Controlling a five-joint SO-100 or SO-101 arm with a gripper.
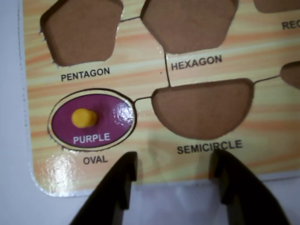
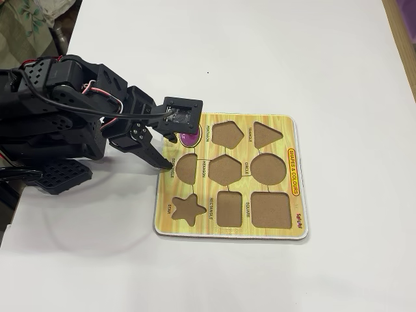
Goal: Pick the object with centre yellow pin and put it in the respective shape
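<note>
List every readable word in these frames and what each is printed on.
"PURPLE": on the purple oval piece.
"OVAL", "PENTAGON", "HEXAGON", "SEMICIRCLE": on the puzzle board, one by each slot.
"REC": cut off at the wrist view's right edge.
"SHAPES & COLOURS": board's side strip, fixed view.
Corner logo: too small to read.

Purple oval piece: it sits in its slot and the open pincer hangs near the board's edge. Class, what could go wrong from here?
1. The yellow pin on the purple oval is small and lies left of the open pincer in the wrist view; a straight closing would probably miss it.
2. The fingertips overlap the puzzle board edge and could nudge the board.
</note>
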